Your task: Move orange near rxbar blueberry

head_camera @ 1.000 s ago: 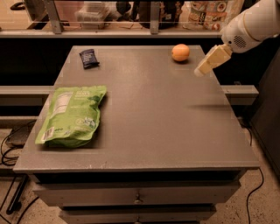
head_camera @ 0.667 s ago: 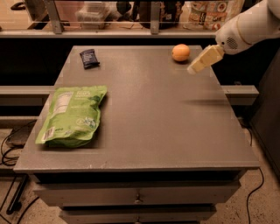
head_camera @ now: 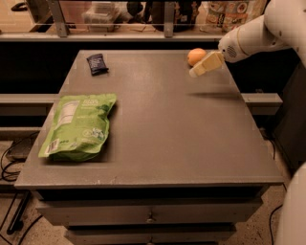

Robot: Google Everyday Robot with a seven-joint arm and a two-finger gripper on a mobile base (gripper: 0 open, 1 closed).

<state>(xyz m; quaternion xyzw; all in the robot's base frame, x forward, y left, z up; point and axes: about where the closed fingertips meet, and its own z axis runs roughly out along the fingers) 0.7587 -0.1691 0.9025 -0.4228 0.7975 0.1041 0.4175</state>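
Note:
The orange [head_camera: 195, 55] is a small round fruit on the grey table [head_camera: 158, 119], near its far right edge. The rxbar blueberry [head_camera: 97, 63] is a small dark navy wrapper lying flat at the far left of the table. My gripper [head_camera: 204, 65], with pale cream fingers, hangs just right of and in front of the orange, above the table top, reaching in from the white arm [head_camera: 258, 33] at the upper right. It holds nothing that I can see.
A large bright green pouch [head_camera: 79, 125] lies at the left front of the table. A shelf with boxes and bottles [head_camera: 143, 14] runs behind the table. Drawers sit below the front edge, and cables lie on the floor at the left.
My gripper has moved left and slightly toward the orange, from the table's right edge to right beside the fruit. The orange, wrapper and pouch have not moved.

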